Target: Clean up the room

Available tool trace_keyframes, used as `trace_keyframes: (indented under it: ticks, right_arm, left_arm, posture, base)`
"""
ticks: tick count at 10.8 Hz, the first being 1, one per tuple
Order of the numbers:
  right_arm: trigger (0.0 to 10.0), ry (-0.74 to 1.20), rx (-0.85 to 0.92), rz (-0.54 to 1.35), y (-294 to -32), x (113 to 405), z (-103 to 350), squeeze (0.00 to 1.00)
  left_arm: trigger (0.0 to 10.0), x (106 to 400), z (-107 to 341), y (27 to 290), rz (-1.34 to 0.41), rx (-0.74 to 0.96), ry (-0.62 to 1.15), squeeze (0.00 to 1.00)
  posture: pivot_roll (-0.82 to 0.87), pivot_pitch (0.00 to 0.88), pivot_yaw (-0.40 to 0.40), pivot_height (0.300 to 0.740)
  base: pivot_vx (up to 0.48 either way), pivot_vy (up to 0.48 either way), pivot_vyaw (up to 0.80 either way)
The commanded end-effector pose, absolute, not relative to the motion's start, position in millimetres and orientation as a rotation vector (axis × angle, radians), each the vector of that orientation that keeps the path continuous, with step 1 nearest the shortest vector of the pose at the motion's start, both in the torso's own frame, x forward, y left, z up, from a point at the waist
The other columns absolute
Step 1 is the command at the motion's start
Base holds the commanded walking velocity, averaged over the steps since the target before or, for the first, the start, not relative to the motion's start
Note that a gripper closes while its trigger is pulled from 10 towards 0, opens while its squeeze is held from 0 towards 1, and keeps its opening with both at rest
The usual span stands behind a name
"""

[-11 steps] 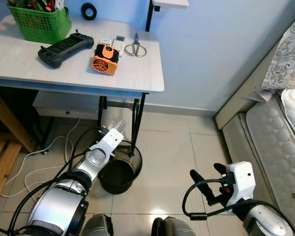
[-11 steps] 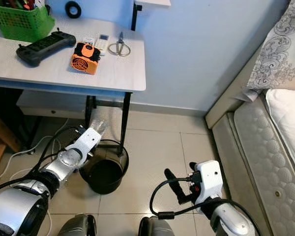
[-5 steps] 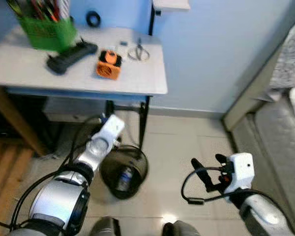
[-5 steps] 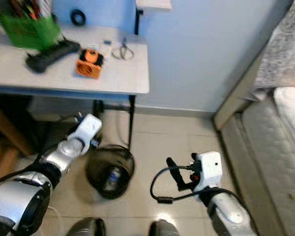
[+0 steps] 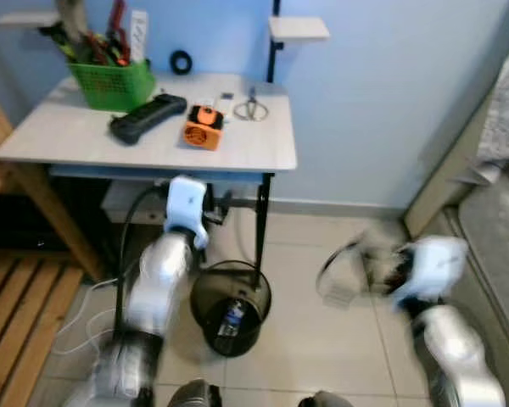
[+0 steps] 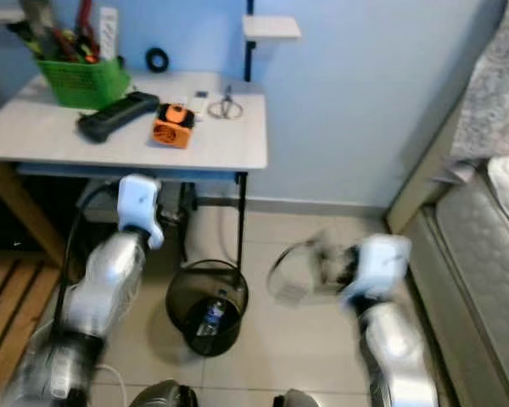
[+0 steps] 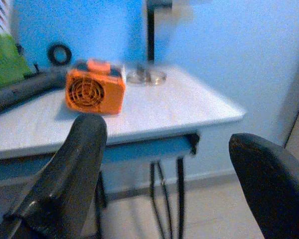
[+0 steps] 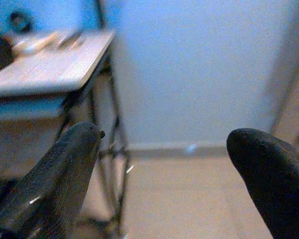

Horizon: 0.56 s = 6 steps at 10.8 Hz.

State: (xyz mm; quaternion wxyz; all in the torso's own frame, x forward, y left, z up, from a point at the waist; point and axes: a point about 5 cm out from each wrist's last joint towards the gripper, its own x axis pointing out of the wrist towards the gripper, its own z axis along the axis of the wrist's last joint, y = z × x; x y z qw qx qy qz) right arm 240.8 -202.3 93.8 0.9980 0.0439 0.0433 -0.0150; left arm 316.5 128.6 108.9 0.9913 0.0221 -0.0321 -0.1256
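Observation:
A black mesh waste bin (image 5: 231, 307) stands on the tiles under the white table (image 5: 76, 136). A clear plastic bottle (image 5: 231, 319) lies inside it. My left gripper (image 5: 215, 209) is raised higher than the tabletop, in front of the table, above and to the left of the bin. It is open and empty, and in the left wrist view (image 7: 167, 142) it faces the orange fan (image 7: 94, 91) on the tabletop. My right gripper (image 5: 365, 264) is blurred, out over the floor to the right of the bin. It stands open and empty in the right wrist view (image 8: 164, 139).
On the table are a green basket (image 5: 114, 80) of tools, a black controller (image 5: 148, 117), scissors (image 5: 253, 106) and a tape roll (image 5: 181, 61). A bed (image 5: 492, 212) lines the right side. Wooden slats (image 5: 21, 297) and floor cables (image 5: 81, 326) lie on the left.
The bottle went from my left gripper into the bin. The left arm has lifted away from the bin toward the table edge. The right arm rises, blurred. The camera has pulled back.

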Motion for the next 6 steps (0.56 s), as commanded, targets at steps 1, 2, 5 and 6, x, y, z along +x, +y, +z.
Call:
trace_keyframes:
  ticks: [1,2,5,6]
  right_arm:
    - [10.0,0.043,0.035,-0.077,-208.5,248.0,97.9,0.05]
    - [10.0,0.017,-0.016,-0.056,-205.6,255.1,101.7,0.05]
    - [10.0,0.015,-0.074,0.013,-201.1,271.2,103.3,0.05]
    - [10.0,0.021,-0.076,0.035,-194.9,277.2,100.2,0.05]
  left_arm:
    - [10.0,317.6,123.5,132.4,-0.209,0.005,-0.129,0.00]
    - [10.0,319.1,118.6,135.7,-0.170,-0.008,-0.124,0.00]
    - [10.0,310.9,120.1,116.4,-0.206,-0.047,-0.100,0.00]
    - [10.0,319.3,117.7,110.6,-0.217,-0.042,-0.083,0.00]
  posture:
    - [0.01,0.000,0.013,0.700]
    - [0.01,0.000,0.008,0.700]
    - [-0.02,0.000,-0.045,0.700]
    - [-0.02,0.000,-0.034,0.700]
  base:
    - [0.000,0.000,0.00]
    - [0.000,0.000,0.00]
    - [0.095,-0.092,0.00]
    - [0.330,-0.345,-0.76]
